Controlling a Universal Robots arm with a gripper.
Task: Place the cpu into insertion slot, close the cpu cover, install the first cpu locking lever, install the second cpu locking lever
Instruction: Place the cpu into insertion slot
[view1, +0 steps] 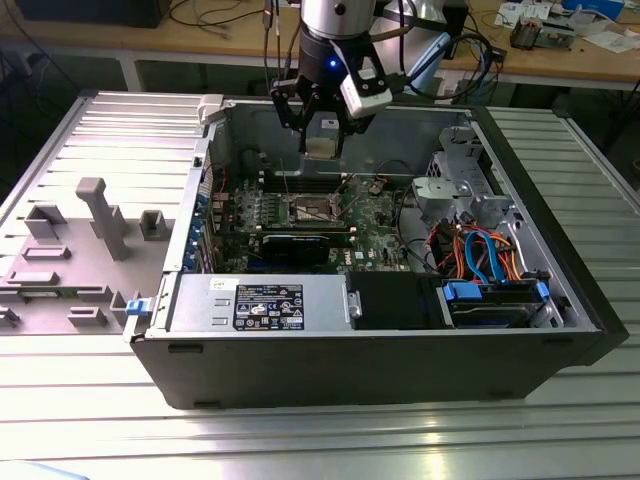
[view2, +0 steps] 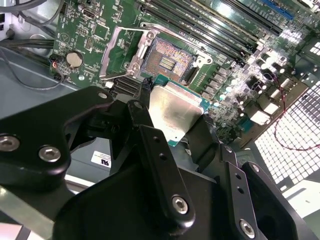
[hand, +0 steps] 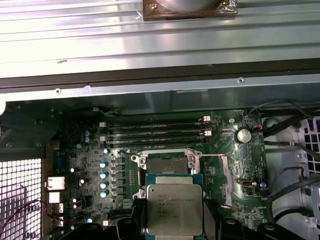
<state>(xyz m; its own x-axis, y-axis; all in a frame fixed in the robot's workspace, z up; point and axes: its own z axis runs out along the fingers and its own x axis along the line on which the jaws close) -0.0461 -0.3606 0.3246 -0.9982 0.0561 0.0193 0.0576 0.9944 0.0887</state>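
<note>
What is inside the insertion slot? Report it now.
In the second wrist view the insertion slot holds no chip: its dark contact field is bare. The cpu is gripped by the fingers above it. In the first wrist view the cpu covers one edge of the slot.

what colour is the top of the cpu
Dull silver-grey, on a green base; the cpu shows best in the second wrist view.

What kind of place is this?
Probably a robotics or electronics lab: an open computer case on a metal table, a robot arm holding a chip over it, cluttered wooden workbench behind.
</note>
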